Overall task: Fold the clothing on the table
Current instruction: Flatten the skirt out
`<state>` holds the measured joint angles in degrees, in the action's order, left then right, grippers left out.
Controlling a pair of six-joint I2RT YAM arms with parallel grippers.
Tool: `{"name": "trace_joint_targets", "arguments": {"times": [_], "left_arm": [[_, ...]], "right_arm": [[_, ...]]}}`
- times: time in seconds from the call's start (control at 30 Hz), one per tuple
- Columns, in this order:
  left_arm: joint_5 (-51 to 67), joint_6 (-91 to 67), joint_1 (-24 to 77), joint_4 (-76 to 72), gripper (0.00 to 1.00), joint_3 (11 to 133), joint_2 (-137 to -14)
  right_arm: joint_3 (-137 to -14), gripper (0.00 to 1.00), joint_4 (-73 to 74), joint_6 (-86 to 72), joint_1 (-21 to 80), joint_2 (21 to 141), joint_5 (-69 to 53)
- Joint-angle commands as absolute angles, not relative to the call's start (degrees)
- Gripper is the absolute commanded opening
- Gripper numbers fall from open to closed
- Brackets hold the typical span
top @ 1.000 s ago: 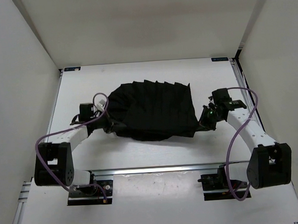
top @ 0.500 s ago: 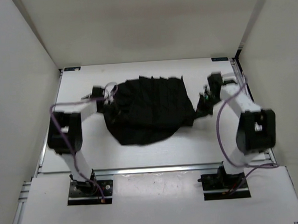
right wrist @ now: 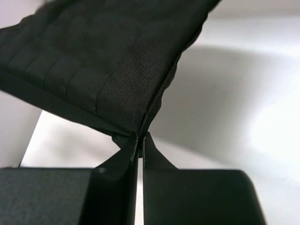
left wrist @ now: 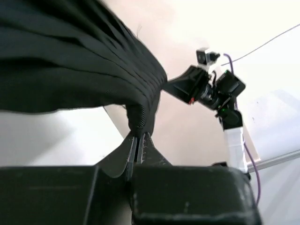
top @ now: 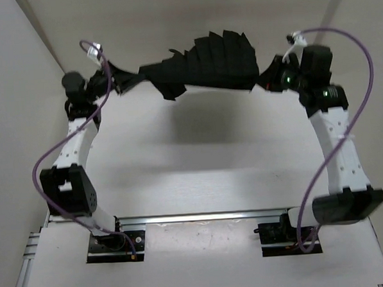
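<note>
While both of my arms stood raised high over the table [top: 180, 176], the black pleated skirt [top: 207, 65] hung stretched in the air between them, clear of the white surface and throwing a soft shadow on it below. My left gripper [top: 114, 84] was pinched tight on one gathered end of the skirt; from the left wrist camera I saw the two fingers [left wrist: 132, 154] pressed almost together with a bunched edge of fabric caught at their tips, the pleats fanning up and away from them. Across that same view, beyond the cloth, the right arm [left wrist: 220, 96] showed with its purple cable [left wrist: 251, 159] trailing down.

My right gripper [top: 270, 81] was clamped on the opposite end. Its wrist camera showed the fingers [right wrist: 132, 159] closed to a thin slit on a folded seam of the skirt, the ribbed fabric spreading up and to the left from the tips (the weave was plain to see there). Between the grippers the skirt sagged a little near the left one, where a loose corner dangled lower than the rest.
</note>
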<state>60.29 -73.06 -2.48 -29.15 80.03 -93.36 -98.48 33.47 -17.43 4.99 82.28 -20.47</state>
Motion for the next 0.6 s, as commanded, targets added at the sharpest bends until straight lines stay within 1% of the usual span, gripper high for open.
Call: {"name": "trace_joint_targets", "arguments": {"times": [0.0,0.03,0.07,0.1,0.13,0.17,0.2,0.23,0.27,0.33,0.4,0.47,0.53,0.57], "left_arm": [[61.53,-77.01,-8.53,-34.91,0.0,56.08,-88.08],[60.91,-75.86,-8.0,-34.11,0.0,51.46,-84.85],[61.0,-75.24,-6.0,-33.49,0.0,42.37,-82.47],[61.26,-73.06,-5.45,-30.79,0.03,35.05,-81.48],[61.69,-69.21,-3.54,-25.45,0.06,32.11,-79.13],[61.61,-66.3,-2.3,-16.7,0.1,27.03,-76.23],[61.35,-59.66,-2.11,-10.7,0.23,23.5,-72.63],[60.3,-52.98,-1.24,-0.28,0.29,21.47,-70.68],[58.64,-50.04,-0.71,9.74,0.32,21.01,-66.75],[56.44,-45.8,-0.88,17.1,0.4,19.08,-61.72],[55.82,-43.52,-2.98,21.09,0.42,19.94,-60.9],[55.02,-45.34,-2.03,17.08,0.43,21.26,-61.35],[54.76,-47.45,-1.06,13.29,0.43,23.02,-64.32],[54.49,-49.03,-1.23,10.49,0.41,23.9,-65.12]], "right_arm": [[-80.49,0.0,33.91,-16.08,0.97,76.05,-14.47],[-73.63,0.0,34.88,-16.78,1.49,74.2,-15.63],[-70.43,0.0,36.98,-17.05,2.02,72.53,-17.21],[-64.05,0.0,39.87,-17.14,1.76,70.86,-20.01],[-58.07,0.02,40.77,-17.31,2.54,68.66,-21.26],[-55.49,0.08,44.09,-17.31,2.98,66.64,-23.88],[-50.5,0.11,47.34,-17.84,3.16,65.84,-25.73],[-47.32,0.17,50.94,-18.54,4.21,63.39,-26.27],[-46.42,0.29,52.72,-18.63,4.39,61.02,-26.45],[-46.13,0.44,59.47,-20.73,4.4,57.24,-24.88],[-48.67,0.48,61.95,-22.32,3.0,54.59,-23.74],[-51.93,0.47,62.58,-23.11,2.81,54.75,-22.77],[-54.31,0.45,60.74,-23.46,4.65,57.12,-21.1],[-54.66,0.44,58.21,-23.64,6.92,59.39,-20.92]]}}
